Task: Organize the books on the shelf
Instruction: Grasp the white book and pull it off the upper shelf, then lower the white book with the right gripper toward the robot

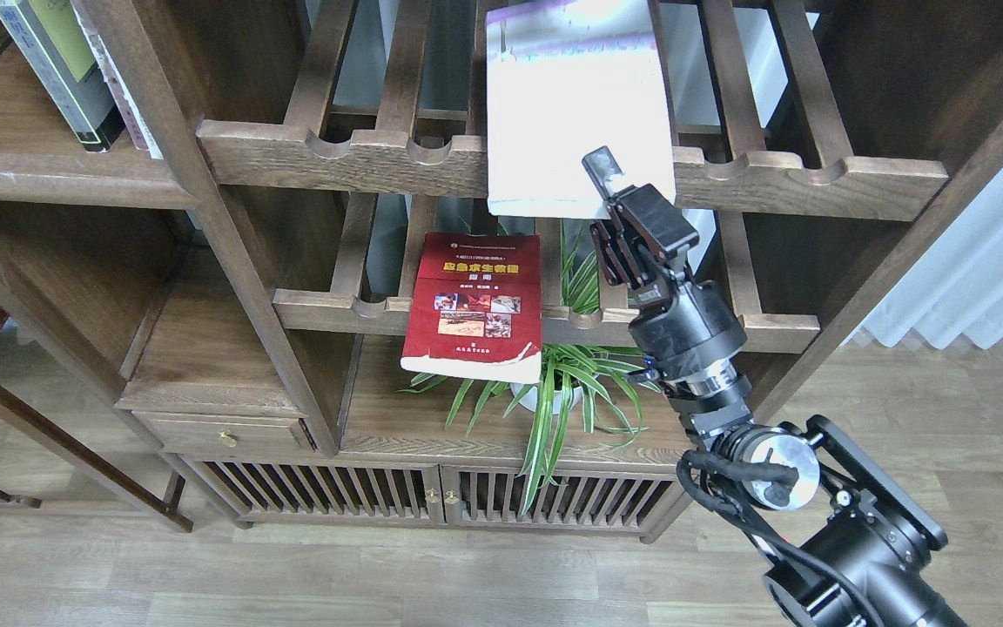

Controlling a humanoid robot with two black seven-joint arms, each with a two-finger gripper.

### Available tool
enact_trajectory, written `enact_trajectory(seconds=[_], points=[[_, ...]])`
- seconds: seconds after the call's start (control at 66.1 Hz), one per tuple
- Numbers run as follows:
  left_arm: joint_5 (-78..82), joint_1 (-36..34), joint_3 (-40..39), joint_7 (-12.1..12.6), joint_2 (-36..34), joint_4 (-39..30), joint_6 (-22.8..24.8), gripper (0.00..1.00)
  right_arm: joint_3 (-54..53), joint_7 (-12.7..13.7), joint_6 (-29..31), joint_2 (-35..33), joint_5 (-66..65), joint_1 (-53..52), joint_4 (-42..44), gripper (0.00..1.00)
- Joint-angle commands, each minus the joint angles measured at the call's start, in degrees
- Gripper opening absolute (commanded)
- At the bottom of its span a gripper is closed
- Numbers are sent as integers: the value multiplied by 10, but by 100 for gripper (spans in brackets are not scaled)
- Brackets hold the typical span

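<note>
The cream-white book [567, 104] with a purple top edge lies over the upper slatted rack [362, 157], looking bright and blurred. My right gripper [610, 178] is shut on its lower right corner, one finger [602, 165] lying on the cover. The red book [475, 300] lies flat on the lower slatted rack [327, 309], overhanging its front rail. The black-grey book with a yellow-green panel [53, 65] leans on the solid dark-brown shelf [49, 178] at the top left, beside another book. The left arm's tip is in view at the left edge.
A potted spider plant [558, 392] stands under the lower rack, just left of my right arm. A small drawer [223, 431] and slatted cabinet doors [432, 496] are below. A white curtain [980, 270] hangs at the right.
</note>
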State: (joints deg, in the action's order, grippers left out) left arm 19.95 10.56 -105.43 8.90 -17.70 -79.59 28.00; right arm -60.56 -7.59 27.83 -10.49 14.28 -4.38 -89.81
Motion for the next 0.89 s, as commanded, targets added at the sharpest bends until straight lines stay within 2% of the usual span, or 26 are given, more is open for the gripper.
enact_trajectory(seconds=[0.0,0.59,0.878], points=[[0,1,8,2,1,7,0,100,-26,-1,2,-19,10,53,0,6],[-10,2,25,1,2,20,0,100,-62,-3,2,-45,27,191,2,6],[-19,-4,74,3,3,17,0,100,-98,-2,2,-90,61,267,5,6]])
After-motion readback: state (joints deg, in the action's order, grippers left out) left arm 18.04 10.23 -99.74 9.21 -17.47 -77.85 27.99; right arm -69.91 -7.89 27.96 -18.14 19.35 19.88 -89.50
